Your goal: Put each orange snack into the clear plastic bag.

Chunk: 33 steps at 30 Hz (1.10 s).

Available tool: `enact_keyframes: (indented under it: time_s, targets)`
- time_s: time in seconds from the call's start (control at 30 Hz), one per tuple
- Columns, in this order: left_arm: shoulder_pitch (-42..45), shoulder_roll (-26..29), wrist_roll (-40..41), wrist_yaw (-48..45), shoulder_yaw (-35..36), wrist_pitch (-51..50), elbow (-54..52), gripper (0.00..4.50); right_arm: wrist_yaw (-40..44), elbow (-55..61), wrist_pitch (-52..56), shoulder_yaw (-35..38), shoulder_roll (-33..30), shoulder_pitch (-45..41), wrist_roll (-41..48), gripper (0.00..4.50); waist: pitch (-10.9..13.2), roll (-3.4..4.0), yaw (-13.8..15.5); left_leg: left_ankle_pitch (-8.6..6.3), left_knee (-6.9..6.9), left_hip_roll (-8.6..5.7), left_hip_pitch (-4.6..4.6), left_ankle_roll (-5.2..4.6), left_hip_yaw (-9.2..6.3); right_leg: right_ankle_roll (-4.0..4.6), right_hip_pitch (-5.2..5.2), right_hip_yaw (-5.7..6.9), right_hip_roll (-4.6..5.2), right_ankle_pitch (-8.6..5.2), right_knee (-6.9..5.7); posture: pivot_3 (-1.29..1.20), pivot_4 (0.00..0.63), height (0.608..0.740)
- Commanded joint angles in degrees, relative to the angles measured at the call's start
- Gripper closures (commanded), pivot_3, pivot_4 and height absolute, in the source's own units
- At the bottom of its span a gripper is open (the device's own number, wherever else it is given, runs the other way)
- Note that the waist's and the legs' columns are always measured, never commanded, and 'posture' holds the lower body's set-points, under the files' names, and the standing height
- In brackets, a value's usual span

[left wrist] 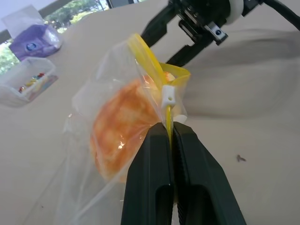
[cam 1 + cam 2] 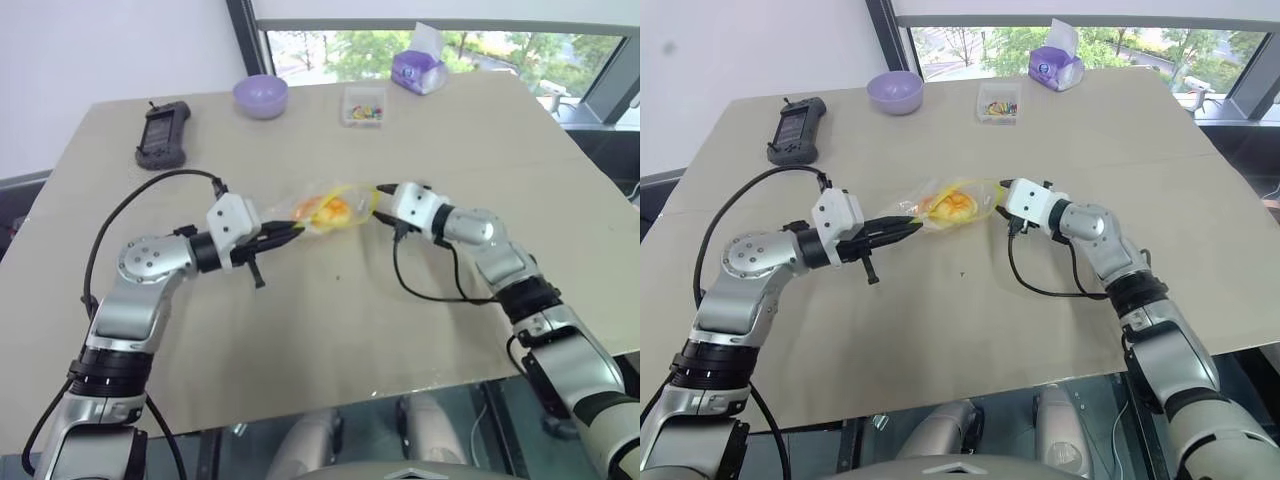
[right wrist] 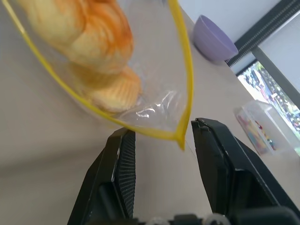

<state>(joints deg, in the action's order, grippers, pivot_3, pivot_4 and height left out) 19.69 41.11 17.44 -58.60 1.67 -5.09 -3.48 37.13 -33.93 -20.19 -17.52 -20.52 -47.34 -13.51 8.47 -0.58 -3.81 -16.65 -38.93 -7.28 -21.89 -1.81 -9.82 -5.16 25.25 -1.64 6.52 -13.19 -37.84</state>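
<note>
The clear plastic bag hangs just above the middle of the table, between my two grippers, and holds orange snacks. My left gripper is shut on the bag's yellow zip strip near the white slider. One snack presses against the plastic just past its fingers. My right gripper is open at the bag's mouth. A corner of the yellow strip dips between its fingers without being pinched. Two snacks lie stacked inside, seen through the open mouth.
At the table's far side stand a purple bowl, a small clear box of colourful bits and a purple tissue pack. A black handheld controller lies at the far left. Bare tabletop stretches toward the near edge.
</note>
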Motion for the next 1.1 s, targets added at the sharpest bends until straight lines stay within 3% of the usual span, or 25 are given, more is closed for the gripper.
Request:
enact_keyframes:
  time_s: [0.03, 0.2, 0.3, 0.33, 0.4, 0.63, 0.77, 1.0, 1.07, 1.1]
  targets:
    - [-0.4, 1.0, -0.4, -0.5, 0.8, 2.0, -2.2, 4.50, 0.6, -3.0, -3.2, 0.6, 0.7, -3.4, 0.9, 2.41, 0.0, 0.00, 0.0, 0.00, 0.00, 0.00, 0.00, 0.00, 0.00, 0.00, 0.00, 0.00, 0.00, 0.00, 0.00, 0.00, 0.150, 0.740]
    - [-2.2, 1.3, -0.4, -0.3, 1.5, 2.2, -3.5, 4.50, 2.7, -10.6, -7.1, 0.6, 1.4, -6.5, 1.4, 2.41, 0.0, 0.01, 0.0, 0.00, 0.01, 0.00, 0.00, 0.00, 0.00, 0.00, 0.00, 0.00, 0.00, 0.00, 0.02, 0.00, 0.150, 0.740]
    - [-3.1, 1.6, -0.5, 0.0, 1.9, 2.4, -4.0, 4.50, 3.7, -12.6, -8.9, 0.7, 1.7, -7.2, 1.5, 3.21, 0.0, 0.01, 0.0, 0.00, 0.01, 0.00, -0.01, 0.00, 0.00, 0.00, 0.00, 0.00, 0.00, 0.00, 0.03, 0.00, 0.150, 0.740]
    - [-3.3, 1.7, -0.6, 0.1, 2.0, 2.6, -4.1, 4.50, 3.7, -13.0, -9.4, 0.7, 1.7, -7.3, 1.4, 3.86, 0.0, 0.01, 0.0, 0.00, 0.01, 0.00, -0.01, 0.00, 0.00, 0.00, 0.00, 0.00, 0.00, 0.00, 0.03, 0.00, 0.150, 0.740]
    - [-3.6, 1.7, -0.7, 0.5, 2.2, 2.6, -4.2, 4.50, 3.6, -13.4, -10.2, 0.7, 1.5, -7.4, 1.0, 4.44, 0.0, 0.01, -0.1, 0.00, 0.01, 0.00, 0.00, 0.00, 0.00, 0.00, 0.00, 0.00, 0.00, 0.00, 0.02, 0.00, 0.150, 0.740]
    - [-1.4, -0.7, 2.0, 3.9, 3.4, 0.1, -3.4, 4.50, 6.1, -3.1, -8.0, 3.3, -3.1, -3.9, 3.7, 4.44, 0.0, 0.02, 0.3, 0.00, 0.01, 0.00, -0.02, 0.00, -0.01, 0.00, 0.00, 0.01, 0.00, 0.00, 0.02, 0.00, 0.150, 0.740]
    - [2.9, -3.4, 8.0, 6.3, 5.7, -6.9, -3.4, 4.50, 11.2, 12.8, 1.1, 6.9, -9.1, 1.2, 9.3, 4.44, 0.0, 0.01, 1.4, 0.00, -0.08, 0.00, -0.10, 0.00, -0.08, 0.00, 0.00, 0.08, 0.02, 0.00, 0.04, 0.00, 0.150, 0.740]
    - [10.3, -5.4, 24.0, 4.8, 8.5, -25.2, -1.0, 4.50, 23.7, 36.4, 26.3, 11.0, -21.6, 6.4, 21.3, 4.44, 0.0, 0.01, 1.5, 0.00, -0.10, 0.00, -0.09, -0.01, -0.05, -0.01, -0.01, 0.06, 0.03, 0.00, 0.01, 0.00, 0.150, 0.740]
    - [12.7, -5.6, 23.7, 2.9, 6.9, -25.6, 0.8, 4.50, 25.3, 38.2, 31.2, 11.3, -23.4, 6.7, 23.5, 4.44, 0.0, 0.01, 1.5, 0.00, -0.11, 0.00, -0.09, -0.01, -0.05, -0.01, -0.01, 0.07, 0.03, 0.00, -0.01, 0.00, 0.150, 0.740]
    - [15.3, -6.5, 19.6, 3.0, 4.4, -22.1, 4.1, 4.50, 23.6, 34.7, 29.9, 11.2, -23.4, 5.7, 21.4, 4.44, 0.0, 0.00, 1.5, -0.01, -0.13, 0.00, -0.09, -0.01, -0.05, -0.01, -0.02, 0.07, 0.03, 0.00, -0.02, 0.00, 0.150, 0.740]
